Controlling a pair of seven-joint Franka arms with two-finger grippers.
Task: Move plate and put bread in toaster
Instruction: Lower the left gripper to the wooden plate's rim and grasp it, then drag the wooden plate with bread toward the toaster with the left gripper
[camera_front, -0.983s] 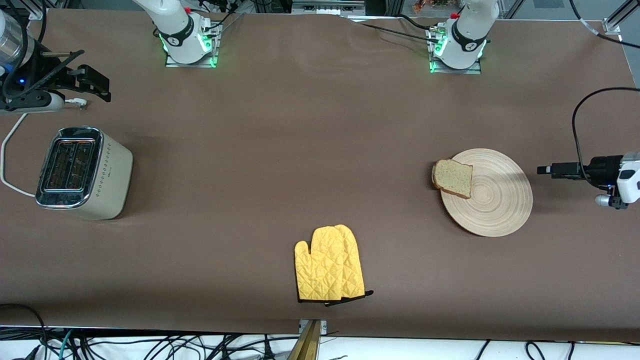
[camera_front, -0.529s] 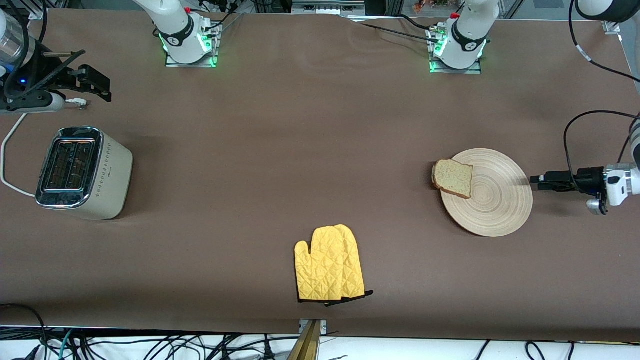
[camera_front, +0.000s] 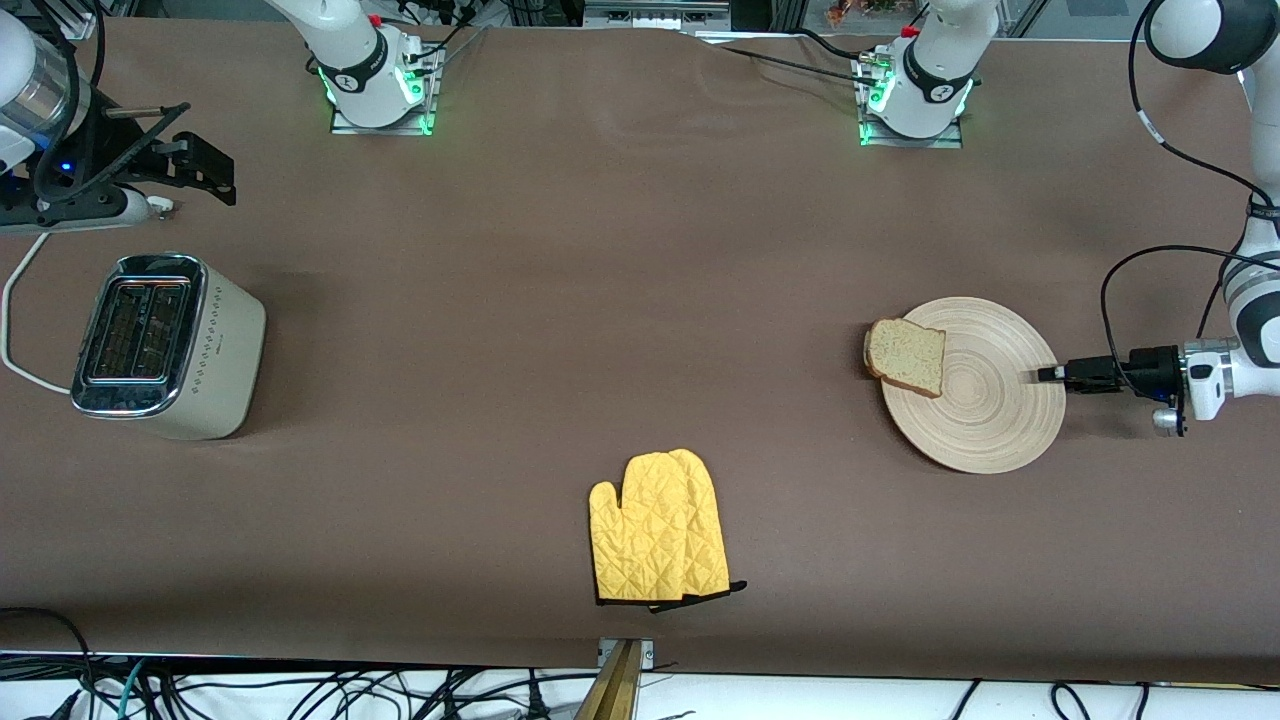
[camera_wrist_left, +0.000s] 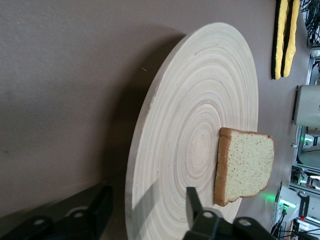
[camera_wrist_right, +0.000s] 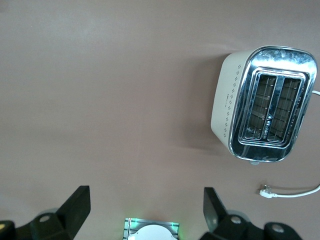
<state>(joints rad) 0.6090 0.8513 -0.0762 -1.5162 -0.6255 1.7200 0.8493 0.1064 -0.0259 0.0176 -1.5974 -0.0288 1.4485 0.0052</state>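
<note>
In the front view, a big round pale wooden plate with ring grooves is seen lying flat on the brown table, toward the left arm's end. A square slice of speckled light brown bread with a darker crust is laid on the plate's rim, partly hanging over the edge that faces the middle of the table. The left gripper is held low at the plate's rim, at the edge nearest the table's end. A cream toaster with a shiny top is stood well apart, at the right arm's end, with its white cord beside it. The right gripper is held up in the air near the toaster, where this arm waits. A yellow quilted oven mitt is laid nearer to the camera, between plate and toaster.

In the left wrist view, the plate's thin edge is seen between the two black fingers, which are spread on either side of it and not yet pressed shut. The plate is judged stiff, light and smooth, so it is best taken by the rim. The bread is judged soft and easily squashed.

In the right wrist view, the fingers are spread wide with nothing between them, above the bare table beside the toaster, whose two slots are seen empty. Plenty of room is left on the table.
</note>
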